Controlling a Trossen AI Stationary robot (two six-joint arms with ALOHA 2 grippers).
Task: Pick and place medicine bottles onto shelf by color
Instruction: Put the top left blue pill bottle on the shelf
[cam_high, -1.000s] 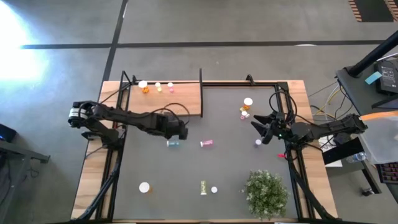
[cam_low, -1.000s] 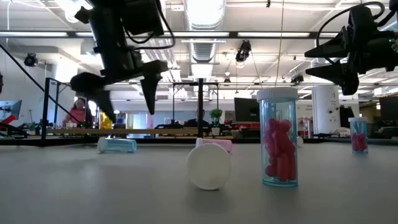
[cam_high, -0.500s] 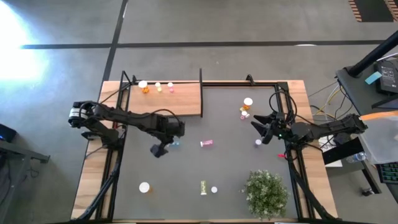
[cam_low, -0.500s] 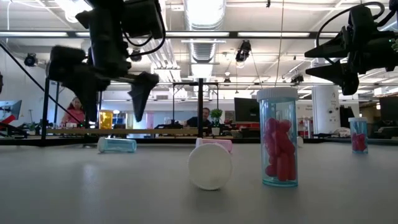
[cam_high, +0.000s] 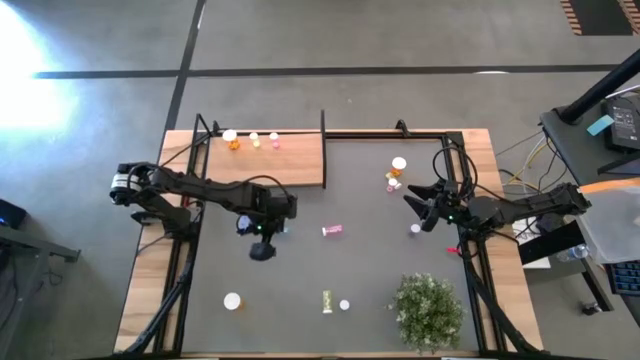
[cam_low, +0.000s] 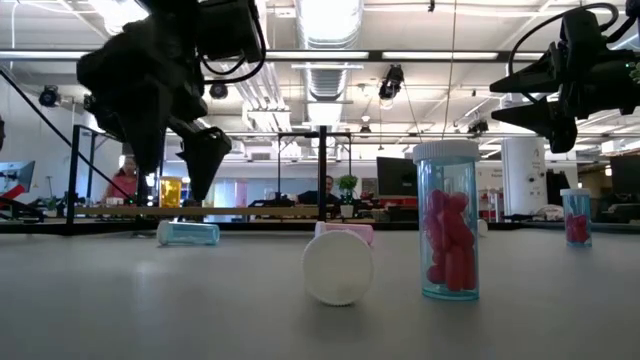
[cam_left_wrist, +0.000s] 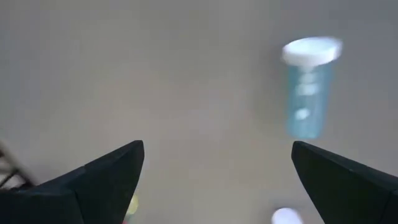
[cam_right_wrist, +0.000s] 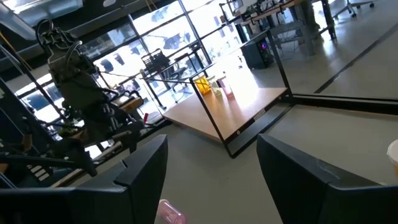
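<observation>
My left gripper (cam_high: 262, 232) (cam_low: 178, 165) hangs open over the mat's left half, pointing steeply down. A blue medicine bottle (cam_left_wrist: 306, 99) (cam_low: 188, 232) with a white cap lies on its side below it, off to one side of the gap between the fingers. The light wooden shelf (cam_high: 265, 158) at the far left carries three small bottles (cam_high: 253, 140). A pink bottle (cam_high: 332, 230) lies on its side mid-table. My right gripper (cam_high: 412, 205) (cam_right_wrist: 214, 174) waits open and level at the right, touching nothing.
Loose bottles lie at the far right (cam_high: 396, 172), beside the right gripper (cam_high: 415, 230) and along the near edge (cam_high: 232, 300) (cam_high: 327, 300). A green bushy plant (cam_high: 428, 310) stands at the near right. A black post (cam_high: 323, 125) rises at the shelf's far right corner.
My left gripper has rolled about a quarter turn around its own pointing line while staying above the blue bottle. Its fingers have stayed open. The bottles have not moved.
</observation>
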